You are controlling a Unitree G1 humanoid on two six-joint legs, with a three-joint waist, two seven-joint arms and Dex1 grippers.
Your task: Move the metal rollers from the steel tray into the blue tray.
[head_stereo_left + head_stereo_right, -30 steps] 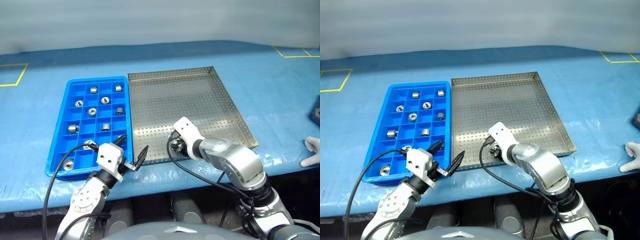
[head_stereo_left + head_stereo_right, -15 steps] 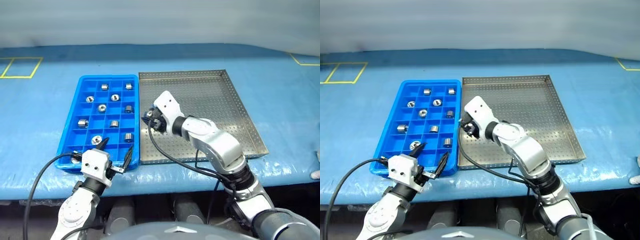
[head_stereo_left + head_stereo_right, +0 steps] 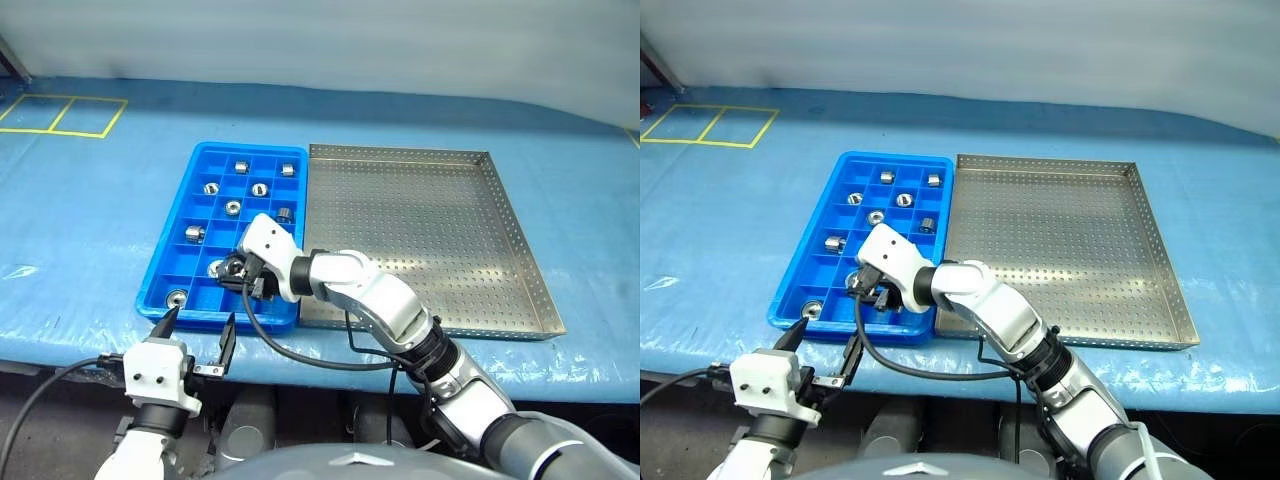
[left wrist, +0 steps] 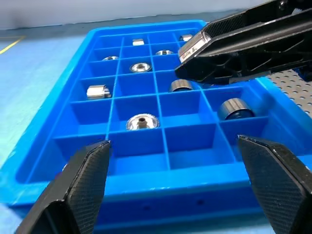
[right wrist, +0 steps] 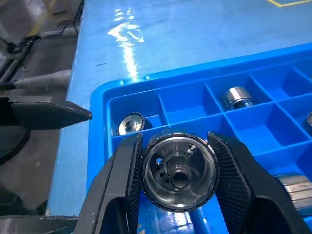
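Two head cameras look forward and down from above the table edge, taking in the blue tray (image 3: pixel 240 232) at 10 o'clock and the steel tray (image 3: pixel 425 235) at 1 o'clock. The left wrist camera sits low and close, facing across the blue tray's compartments from its near rim. The right wrist camera hangs very close over the same tray, facing its corner. All four views share the blue tray.

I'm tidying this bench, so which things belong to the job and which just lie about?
In the job:
- small shiny metal rollers
- roller clamped in right tool
- bright blue gridded plastic tray
- perforated square steel tray
- open left tool

Just there:
- blue table cover
- yellow tape marks
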